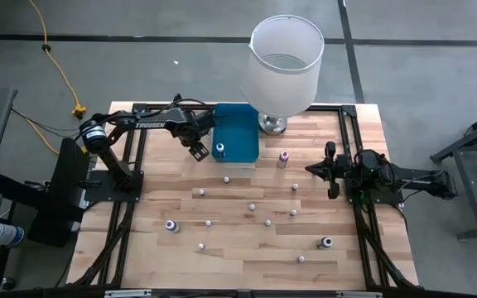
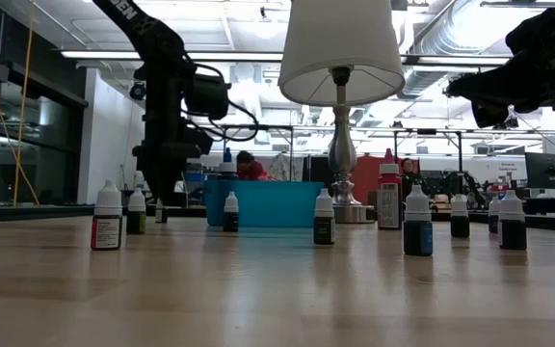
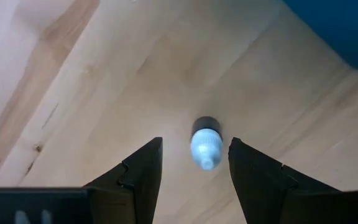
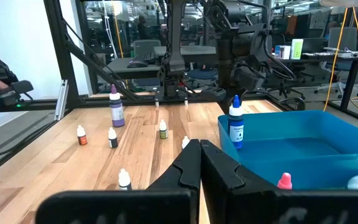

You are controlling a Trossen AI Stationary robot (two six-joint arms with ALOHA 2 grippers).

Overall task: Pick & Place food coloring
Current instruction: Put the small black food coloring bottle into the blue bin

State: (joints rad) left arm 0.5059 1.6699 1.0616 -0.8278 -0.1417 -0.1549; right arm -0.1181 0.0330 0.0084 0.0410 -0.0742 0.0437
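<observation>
Left gripper (image 3: 194, 171) hovers over the table beside the bin (image 1: 237, 132), fingers partly open, presumably lining up a grab. Bottle (image 3: 206, 142) stands upright btwn the fingers, touching neither. Other bottles (image 1: 251, 207) dot the table; one (image 1: 219, 150) sits in the bin. Right gripper (image 4: 200, 163) waits at the right edge, fingers pressed together.

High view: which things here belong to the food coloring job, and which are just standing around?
Belongs to the job:
- food coloring bottles scattered over the table
- blue bin, one bottle already inside
- left gripper, fingers open beside the bin

Just there:
- lamp
- right gripper, waiting, shut
</observation>
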